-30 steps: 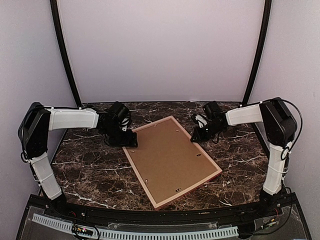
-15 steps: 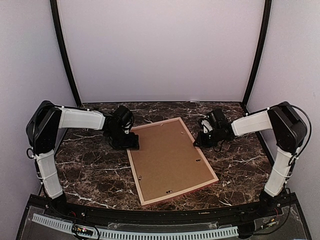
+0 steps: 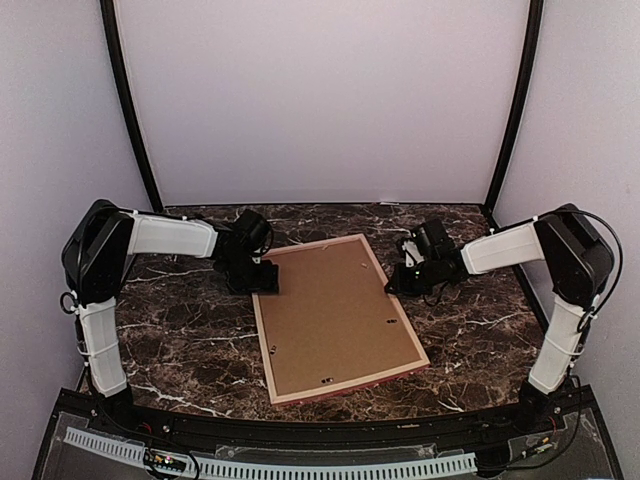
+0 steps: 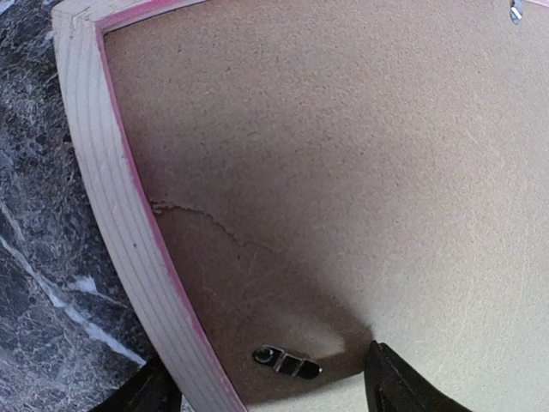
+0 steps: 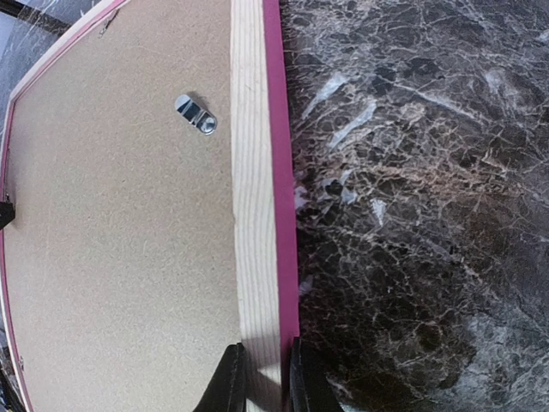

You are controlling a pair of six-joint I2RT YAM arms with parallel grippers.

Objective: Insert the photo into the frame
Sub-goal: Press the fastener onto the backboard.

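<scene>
Worktop [image 3: 180,340]: dark brown marble pattern, white veins all over. One thing on it: a large frame [image 5: 253,215], middle of the surface, back side up, long sides running near to far and skewed, far end leaning left. Rails pale wood, pink along the edges. Brown backing board [image 3: 330,310] fills it inside the rails. Small metal clips on the board near the rails, one by the right rail [image 5: 196,114], one by the left [image 4: 287,364]. Whether the frame sits fully flat: cannot tell

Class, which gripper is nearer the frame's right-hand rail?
Right. The right gripper pinches that rail of the frame; the left gripper sits open at the opposite, far-left corner.
</scene>
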